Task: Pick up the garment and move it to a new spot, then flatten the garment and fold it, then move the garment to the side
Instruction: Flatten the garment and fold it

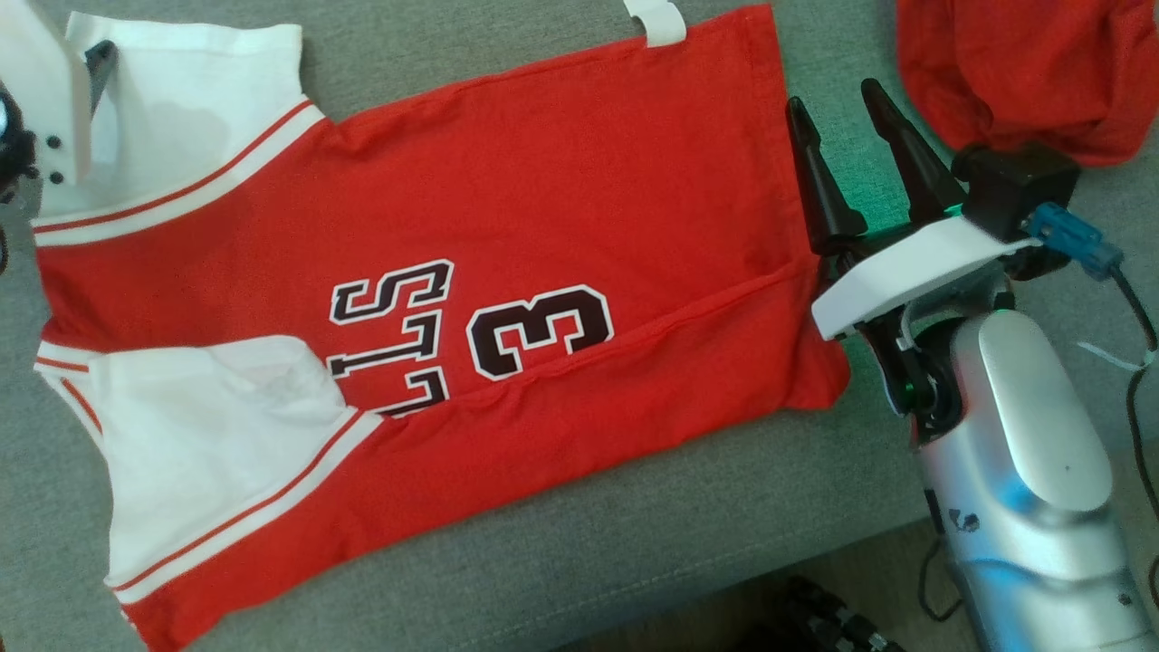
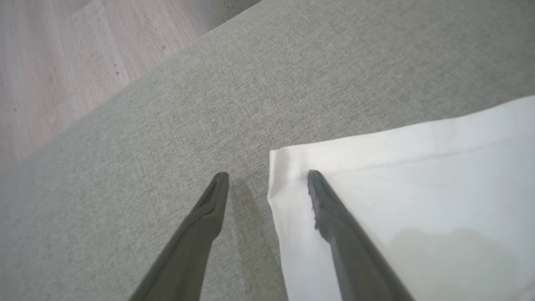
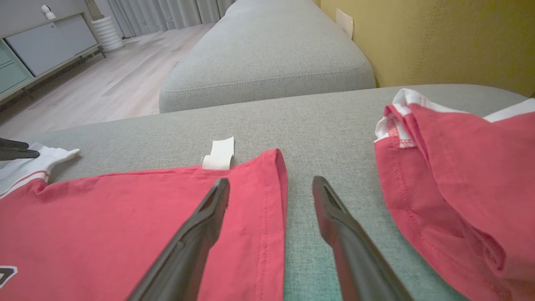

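Note:
The garment (image 1: pixel 543 208), a red jersey with white sleeves, black-outlined letters and a "3", lies spread on the grey sofa seat (image 1: pixel 634 543). Its near long edge is folded over the body. My right gripper (image 1: pixel 838 104) stands open at the hem end. In the right wrist view one finger is over the red hem (image 3: pixel 267 200) and the other over bare cushion. My left gripper (image 2: pixel 267 175) is open at the far white sleeve (image 1: pixel 181 109). It straddles the sleeve's corner (image 2: pixel 376 167), one finger above the cloth and one above the cushion. Nothing is held.
A smaller red garment (image 1: pixel 1023 72) with white trim lies bunched just right of my right gripper (image 3: pixel 271 182). A white label (image 1: pixel 656 23) sticks out at the jersey's far edge. The seat's front edge runs lower right, with cables (image 1: pixel 1136 317) there. Wood floor (image 2: pixel 50 62) lies beyond the left end.

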Available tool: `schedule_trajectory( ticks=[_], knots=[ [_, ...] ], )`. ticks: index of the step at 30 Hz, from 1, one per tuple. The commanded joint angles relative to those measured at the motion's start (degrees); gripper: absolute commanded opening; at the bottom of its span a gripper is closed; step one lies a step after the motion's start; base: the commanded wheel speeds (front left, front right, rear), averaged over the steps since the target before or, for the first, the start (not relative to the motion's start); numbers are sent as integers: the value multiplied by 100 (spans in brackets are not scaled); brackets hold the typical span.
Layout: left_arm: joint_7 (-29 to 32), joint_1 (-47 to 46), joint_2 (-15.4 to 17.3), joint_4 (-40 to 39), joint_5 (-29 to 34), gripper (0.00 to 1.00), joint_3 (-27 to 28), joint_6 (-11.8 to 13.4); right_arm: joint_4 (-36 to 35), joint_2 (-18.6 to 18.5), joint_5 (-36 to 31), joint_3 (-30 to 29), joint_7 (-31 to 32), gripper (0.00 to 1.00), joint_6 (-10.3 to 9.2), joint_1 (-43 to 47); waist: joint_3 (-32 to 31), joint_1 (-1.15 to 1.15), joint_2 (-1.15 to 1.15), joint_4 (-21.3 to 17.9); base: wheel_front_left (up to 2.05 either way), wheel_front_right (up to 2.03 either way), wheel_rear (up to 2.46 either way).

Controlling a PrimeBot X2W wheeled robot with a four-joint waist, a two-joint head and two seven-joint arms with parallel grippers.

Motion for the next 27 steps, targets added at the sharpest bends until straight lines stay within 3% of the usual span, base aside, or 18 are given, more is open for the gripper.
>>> schedule_trajectory(
  ticks=[1, 9, 10, 11, 16, 22, 27],
  knots=[
    [30, -285, 301, -47, -76, 100, 146, 8, -167, 78, 46, 114, -55, 100, -5, -83, 18, -1, 0, -20, 0, 0, 0],
    [425, -482, 278, 200, -619, 97, 23, 8, -120, 79, 127, 127, -75, 100, -5, -140, 130, -1, 0, -77, 0, 0, 0],
    [482, -486, 273, 197, -683, 35, -19, 8, -115, 79, 117, 118, -75, 100, -5, -143, 138, -1, 0, -70, 0, 0, 0],
    [533, -487, 271, 179, -747, 0, -63, 8, -110, 79, 106, 106, -77, 100, -5, -145, 141, -1, 0, -58, 0, 0, 0],
    [430, -532, 301, 69, -908, 0, -262, 8, -89, 79, 29, 25, -43, 100, -5, -201, 116, -1, 0, 64, 0, 0, 0],
    [-378, -595, 99, -29, -862, 0, -419, 8, -10, 34, -129, -17, 138, 100, -5, -432, -93, -1, 0, 398, 0, 0, 0],
    [-1063, -577, -141, -275, -811, 0, -640, 8, 249, -299, -23, -80, 540, 100, -5, -795, -308, -1, 0, 863, 0, 0, 0]
  ],
)
